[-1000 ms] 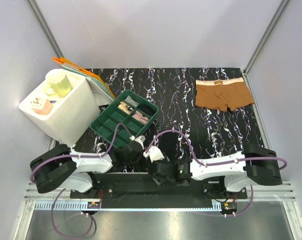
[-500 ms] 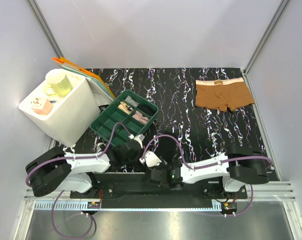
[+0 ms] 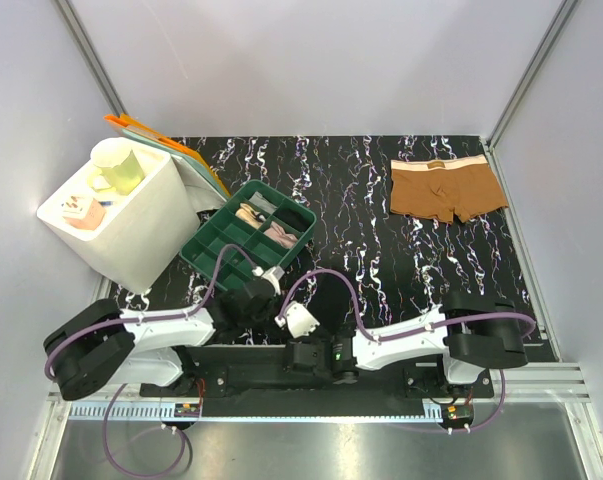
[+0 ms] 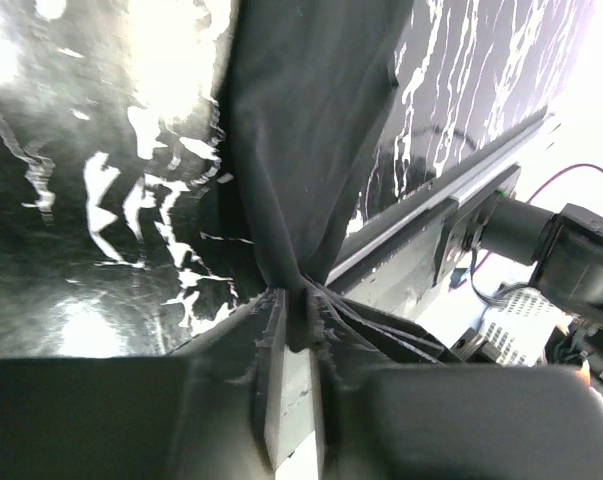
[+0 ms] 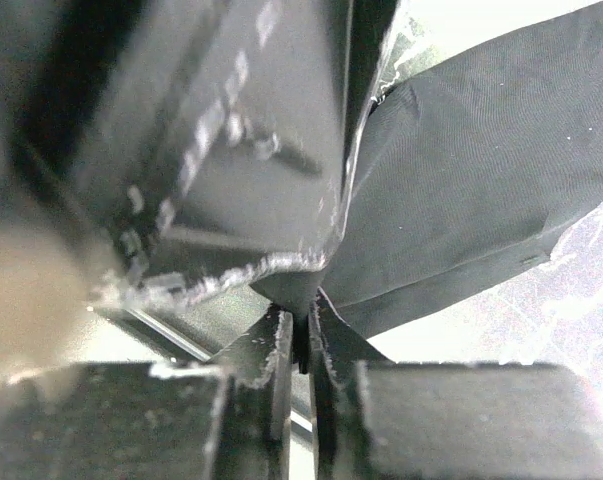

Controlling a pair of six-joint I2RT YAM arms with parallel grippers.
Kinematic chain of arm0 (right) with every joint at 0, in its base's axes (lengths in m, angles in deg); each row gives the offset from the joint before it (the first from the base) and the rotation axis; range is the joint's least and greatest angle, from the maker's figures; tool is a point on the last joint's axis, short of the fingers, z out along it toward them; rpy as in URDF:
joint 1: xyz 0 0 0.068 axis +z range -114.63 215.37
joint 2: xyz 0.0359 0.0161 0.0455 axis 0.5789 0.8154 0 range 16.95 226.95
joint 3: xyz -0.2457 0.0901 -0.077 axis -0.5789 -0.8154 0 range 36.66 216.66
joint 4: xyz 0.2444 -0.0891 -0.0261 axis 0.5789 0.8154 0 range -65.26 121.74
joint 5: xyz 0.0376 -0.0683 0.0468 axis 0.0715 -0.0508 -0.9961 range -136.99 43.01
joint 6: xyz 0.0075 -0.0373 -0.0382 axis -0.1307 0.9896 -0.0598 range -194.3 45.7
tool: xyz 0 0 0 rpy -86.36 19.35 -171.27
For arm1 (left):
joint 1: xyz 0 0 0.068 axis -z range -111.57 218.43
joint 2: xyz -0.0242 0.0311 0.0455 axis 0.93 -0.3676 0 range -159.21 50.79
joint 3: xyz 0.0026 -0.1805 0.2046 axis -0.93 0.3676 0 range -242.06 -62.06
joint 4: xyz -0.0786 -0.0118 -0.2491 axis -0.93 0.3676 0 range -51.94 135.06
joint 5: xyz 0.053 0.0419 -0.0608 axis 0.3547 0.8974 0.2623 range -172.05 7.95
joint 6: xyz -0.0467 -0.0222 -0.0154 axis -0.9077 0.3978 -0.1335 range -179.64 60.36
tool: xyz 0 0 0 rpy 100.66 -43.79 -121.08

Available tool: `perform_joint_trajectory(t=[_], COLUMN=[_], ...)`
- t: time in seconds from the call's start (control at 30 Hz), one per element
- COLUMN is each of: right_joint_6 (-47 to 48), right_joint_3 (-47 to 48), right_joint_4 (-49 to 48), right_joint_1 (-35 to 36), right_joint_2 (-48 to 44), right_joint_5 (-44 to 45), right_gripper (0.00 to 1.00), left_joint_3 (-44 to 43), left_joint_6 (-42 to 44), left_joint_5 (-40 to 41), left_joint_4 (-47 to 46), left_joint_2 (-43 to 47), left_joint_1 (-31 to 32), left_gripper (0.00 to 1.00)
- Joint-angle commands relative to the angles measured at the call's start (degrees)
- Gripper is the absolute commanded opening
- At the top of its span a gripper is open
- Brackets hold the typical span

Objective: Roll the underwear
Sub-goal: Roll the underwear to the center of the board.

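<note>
The black underwear (image 4: 301, 130) hangs bunched at the table's near edge, a dark patch (image 3: 326, 292) in the top view. My left gripper (image 4: 296, 305) is just opening around one fold of it. My right gripper (image 5: 301, 325) is shut on another fold, and the cloth (image 5: 481, 170) spreads away to its right. In the top view the left gripper (image 3: 261, 300) and right gripper (image 3: 291, 338) sit close together in front of the arm bases. The brown underwear (image 3: 446, 188), with its pale waistband, lies flat at the far right.
A green compartment tray (image 3: 213, 252) holding rolled items stands just beyond the left gripper. A white bin (image 3: 141, 235) with a pale cup is at the left, with orange and white folders (image 3: 166, 145) behind it. The mounting rail (image 3: 281, 375) runs along the near edge.
My right arm has slid left toward the left gripper, and its jaws have closed on the black cloth. The left gripper has shifted slightly and is starting to let go of the cloth.
</note>
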State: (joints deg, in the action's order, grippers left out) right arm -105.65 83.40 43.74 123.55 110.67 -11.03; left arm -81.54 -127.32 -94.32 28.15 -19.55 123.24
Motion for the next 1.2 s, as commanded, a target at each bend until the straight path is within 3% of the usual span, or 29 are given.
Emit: perform_joint_trajectory(t=[0.0, 0.2, 0.37, 0.6, 1.17], right_joint_6=[-1.35, 1.55, 3.58, 7.62, 14.12], right_joint_3=[-1.56, -2.97, -3.85, -4.2, -1.22], right_joint_4=[0.77, -1.78, -2.92, -3.8, -3.8], right_joint_1=[-0.47, -0.9, -4.06, -10.82, -26.74], right_joint_2=[-1.16, -4.85, -8.63, -12.94, -8.9], right_joint_5=[-3.18, -8.36, -15.47, -27.6, -57.22], right_gripper=[0.05, 0.0, 0.0, 0.0, 0.0], left_joint_3=[1.64, 1.56, 2.43, 3.76, 0.06], left_joint_6=[2.11, 5.62, 7.74, 11.59, 25.05], left_joint_5=[0.05, 4.27, 8.31, 9.64, 10.43], left_joint_4=[0.33, 8.76, 15.0, 15.71, 10.97], left_joint_2=[3.9, 11.54, 18.31, 22.89, 22.8], left_joint_1=[-2.85, -6.02, -6.99, -7.08, -3.84], left_gripper=[0.34, 0.67, 0.75, 0.77, 0.75])
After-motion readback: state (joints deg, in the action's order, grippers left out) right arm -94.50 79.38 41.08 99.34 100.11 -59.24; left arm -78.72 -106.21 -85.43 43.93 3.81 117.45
